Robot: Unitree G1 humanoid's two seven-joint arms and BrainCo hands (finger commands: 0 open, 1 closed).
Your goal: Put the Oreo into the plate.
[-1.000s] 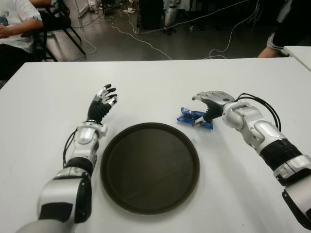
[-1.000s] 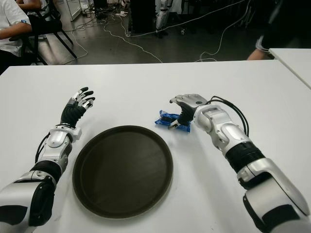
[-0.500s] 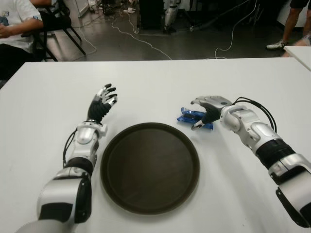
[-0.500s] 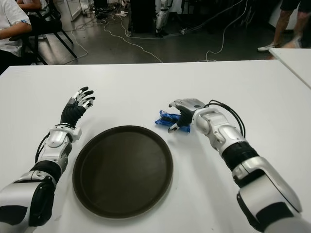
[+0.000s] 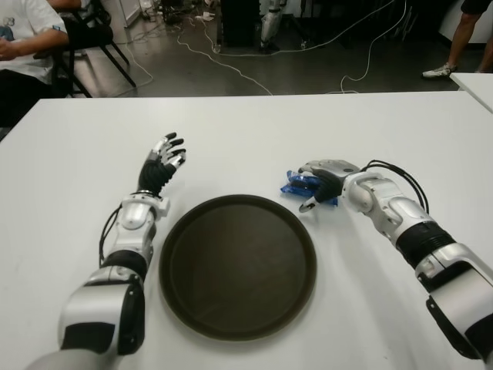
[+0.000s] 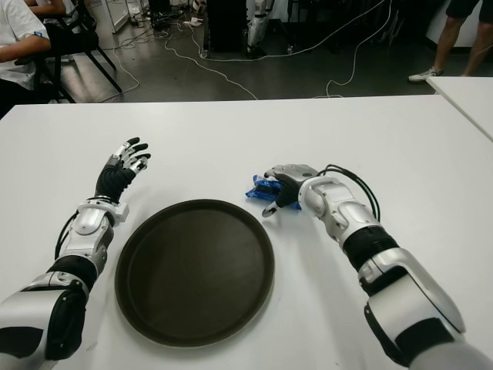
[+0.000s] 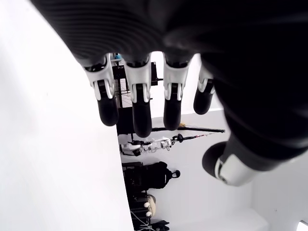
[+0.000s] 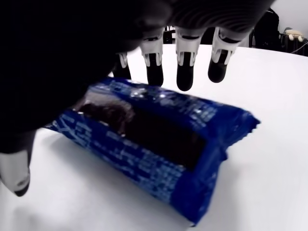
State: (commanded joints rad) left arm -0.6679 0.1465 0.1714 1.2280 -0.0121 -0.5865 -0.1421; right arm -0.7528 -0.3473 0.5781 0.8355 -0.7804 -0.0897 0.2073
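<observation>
Just beyond the far-right rim of the plate (image 5: 237,266), on the white table (image 5: 246,131), lies the Oreo (image 5: 302,185), a blue wrapped packet. It sits close to the plate but apart from it, not yet inside. Its long axis runs roughly left to right across the table, slightly angled, with one crimped end pointing toward the plate's far edge.

Directly over the packet arches the right hand (image 5: 323,179). In the right wrist view the fingers (image 8: 185,72) hang spread above the far side of the Oreo (image 8: 154,144) with the thumb down on the near side, so the packet lies between them, across its short width. No firm pinch shows: the fingertips look just off the wrapper, and the packet appears to rest flat on the table. I judge the hand to be straddling the packet and ready to close rather than holding it.

Well to the left, the left hand (image 5: 163,163) shows beside the plate's far-left edge, fingers spread and empty, far from the packet.

The right hand is clearly the nearer one. The coming move turns on closing across the packet's narrow width, then carrying it near and left to the plate.
</observation>
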